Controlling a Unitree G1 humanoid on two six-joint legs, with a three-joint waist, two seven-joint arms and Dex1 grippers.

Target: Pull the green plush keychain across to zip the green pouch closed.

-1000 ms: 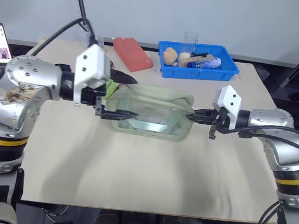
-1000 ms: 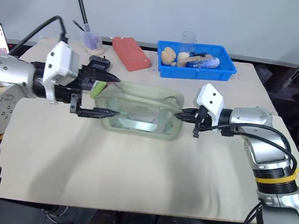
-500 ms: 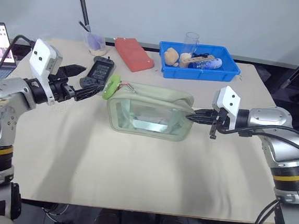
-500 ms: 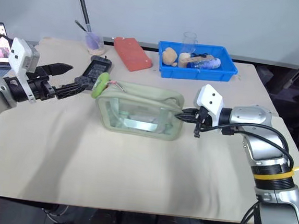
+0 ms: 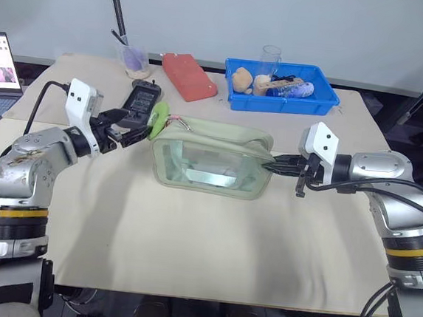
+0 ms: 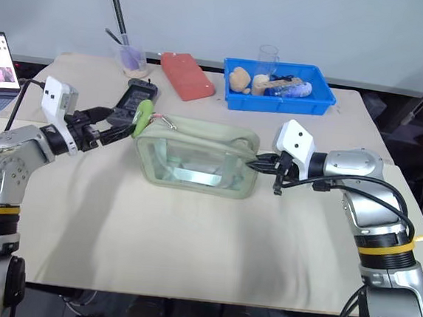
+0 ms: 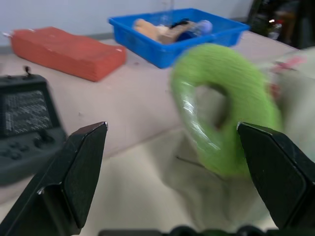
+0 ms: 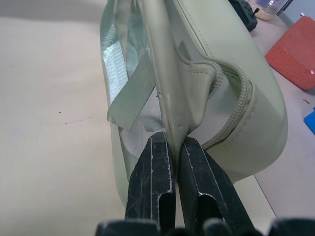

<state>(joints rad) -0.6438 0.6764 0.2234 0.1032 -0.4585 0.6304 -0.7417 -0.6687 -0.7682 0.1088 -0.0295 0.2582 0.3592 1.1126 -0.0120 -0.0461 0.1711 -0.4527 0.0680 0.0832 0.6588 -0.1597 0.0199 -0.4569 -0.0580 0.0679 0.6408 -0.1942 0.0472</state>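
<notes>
Left gripper (image 5: 131,126) now beside green plush keychain (image 5: 157,119)

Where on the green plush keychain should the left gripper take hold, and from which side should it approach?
Probably the near rim of the green plush keychain, approached from the pouch's left end. The ring stands upright at that end of the green pouch, its hole facing the open left gripper, so one finger could pass through the hole and pinch the rim. The right gripper pinches the opposite end.

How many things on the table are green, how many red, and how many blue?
Green: 2, the green plush keychain and the green pouch
Red: 1, the flat red case
Blue: 1, the blue tray
Total: 4
</notes>
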